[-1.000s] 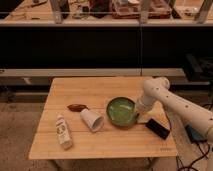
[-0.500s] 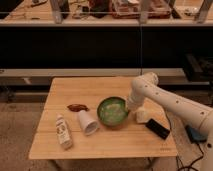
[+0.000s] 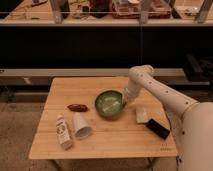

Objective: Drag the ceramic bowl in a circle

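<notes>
Ceramic bowl (image 3: 110, 104) sits near the middle of the wooden worktop (image 3: 95, 86), with the gripper (image 3: 124, 100) down at its right rim, probably because an edge hold lets the arm steer the bowl as it slides. The gripper is clamped there. A tipped paper cup (image 3: 81, 126) lies near the bowl's left, so the circle should stay tight.
</notes>
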